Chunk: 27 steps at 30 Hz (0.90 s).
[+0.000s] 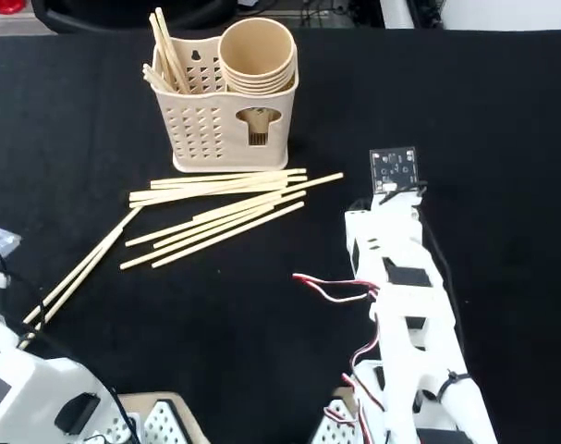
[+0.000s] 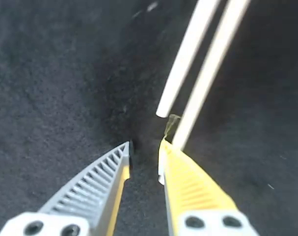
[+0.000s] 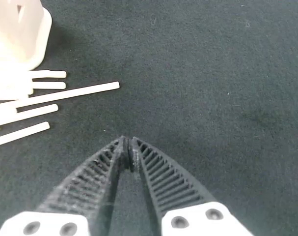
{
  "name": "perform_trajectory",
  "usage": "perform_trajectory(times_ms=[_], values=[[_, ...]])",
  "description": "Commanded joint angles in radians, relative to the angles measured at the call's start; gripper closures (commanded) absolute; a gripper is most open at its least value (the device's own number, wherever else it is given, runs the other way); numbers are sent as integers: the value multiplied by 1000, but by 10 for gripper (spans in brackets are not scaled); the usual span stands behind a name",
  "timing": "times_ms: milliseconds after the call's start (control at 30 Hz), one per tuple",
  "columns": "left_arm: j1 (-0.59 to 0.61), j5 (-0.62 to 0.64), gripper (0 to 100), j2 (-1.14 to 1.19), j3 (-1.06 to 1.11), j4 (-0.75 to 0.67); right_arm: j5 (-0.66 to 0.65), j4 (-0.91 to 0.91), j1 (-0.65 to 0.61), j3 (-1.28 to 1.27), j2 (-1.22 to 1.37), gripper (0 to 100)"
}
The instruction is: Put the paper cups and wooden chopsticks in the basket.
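A cream perforated basket stands at the back of the table. It holds a stack of paper cups and a few wooden chopsticks. Several loose chopsticks lie fanned on the black cloth in front of it. Two more chopsticks lie slanted at the left; their ends reach my left gripper. That gripper is narrowly open with nothing between its grey and yellow fingers, and one stick touches the yellow fingertip. My right gripper is shut on nothing, low over bare cloth to the right of the chopstick tips.
The right arm stretches up the table's right half with loose red and white wires beside it. The left arm's base fills the near left corner. A corner of the basket appears in the right wrist view.
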<state>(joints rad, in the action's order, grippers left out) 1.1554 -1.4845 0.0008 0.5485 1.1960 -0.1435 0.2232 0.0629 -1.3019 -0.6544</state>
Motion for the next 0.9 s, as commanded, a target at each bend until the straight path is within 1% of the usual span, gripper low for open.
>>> perform_trajectory(times_ms=[0, 100, 233, 333, 500, 667, 767, 867], values=[[-22, -333, 954, -17, -154, 213, 3, -15, -9, 2, -19, 985], [-27, -328, 941, -17, -209, 308, 3, -15, -9, 2, -19, 985], [-30, -338, 911, -11, -188, 301, 3, -15, -8, 2, -19, 985], [-41, -376, 909, -14, -117, 242, 3, -15, -6, 2, -19, 985], [-45, -436, 909, -11, 10, 69, 3, -15, -6, 2, -19, 985], [-44, -436, 909, -6, 76, -49, 3, -15, -6, 2, -19, 985], [-44, -436, 909, -5, 101, -86, 3, -15, -5, 2, -19, 985], [-45, -437, 913, -11, 108, -77, 3, -15, -5, 2, -19, 985]])
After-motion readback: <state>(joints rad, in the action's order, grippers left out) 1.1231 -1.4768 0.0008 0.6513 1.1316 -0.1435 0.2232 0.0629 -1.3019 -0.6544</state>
